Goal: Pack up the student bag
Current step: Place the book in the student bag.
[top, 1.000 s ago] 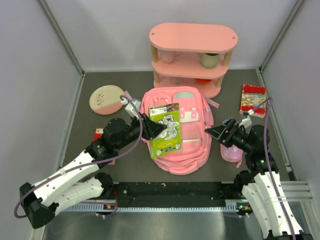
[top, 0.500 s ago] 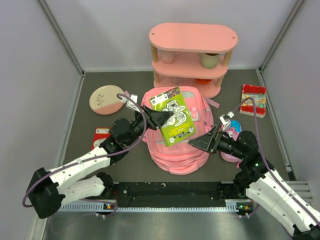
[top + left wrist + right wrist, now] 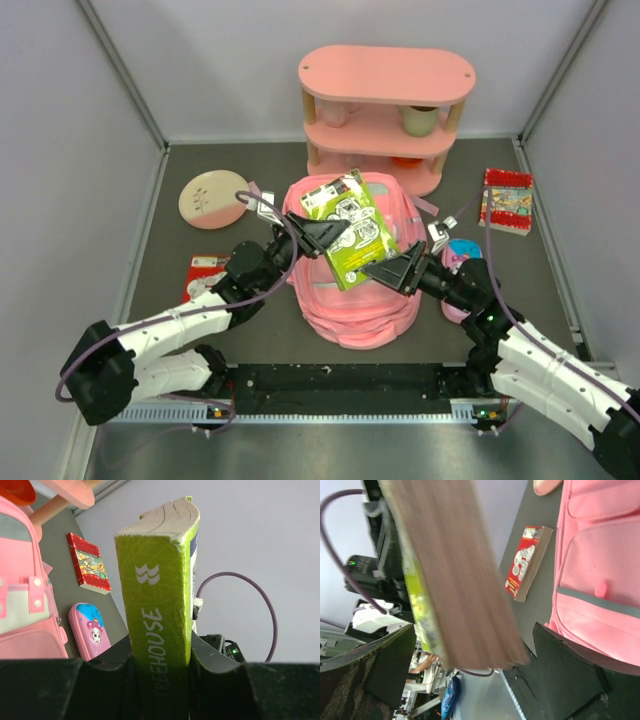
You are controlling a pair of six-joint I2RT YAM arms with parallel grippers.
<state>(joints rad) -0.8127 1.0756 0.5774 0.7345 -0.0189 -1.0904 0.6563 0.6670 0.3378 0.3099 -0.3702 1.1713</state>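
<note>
The left gripper is clamped on the spine end of a green book, holding it roughly flat, cover up. White capitals running along the spine read "TREEHOUSE", with a small white wave-like logo above them. The cover carries black-and-white cartoon drawings whose lettering is too small to read.

The right gripper has its jaws spread wide to either side of the book's page edge. A gap shows beside one jaw, so it is not gripping.

The book hangs tilted over the student bag, which lies flat on the dark table, between the two arms and in front of a pink three-tier shelf.

A pink pencil case with a cartoon face lies just right of the bag. A red book lies further right by the wall, and its cover text is illegible. Another red book lies to the bag's left, with white lettering too blurred to read.
</note>
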